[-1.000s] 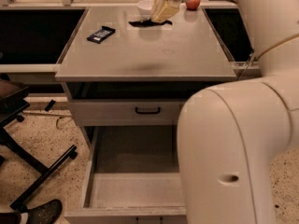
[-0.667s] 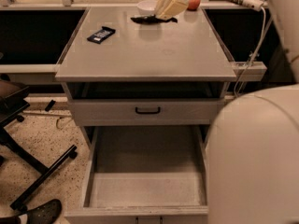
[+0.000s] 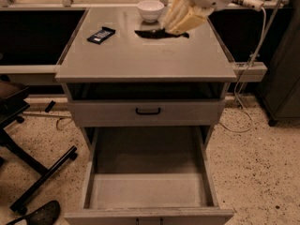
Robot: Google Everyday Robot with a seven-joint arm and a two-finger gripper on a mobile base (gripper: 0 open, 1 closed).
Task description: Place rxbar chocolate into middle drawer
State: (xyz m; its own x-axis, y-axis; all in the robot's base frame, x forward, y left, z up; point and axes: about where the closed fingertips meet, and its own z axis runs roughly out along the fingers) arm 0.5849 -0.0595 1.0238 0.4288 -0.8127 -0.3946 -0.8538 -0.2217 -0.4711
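Rxbar chocolate (image 3: 149, 33) is held in the air above the grey cabinet top (image 3: 140, 60), long axis left-right, just beside the white bowl (image 3: 150, 10). Gripper (image 3: 174, 30) sits on its right end; it's shut. Middle drawer (image 3: 147, 191) is open above speckled floor (image 3: 253, 172). Arm's white link no longer blocks the foreground.
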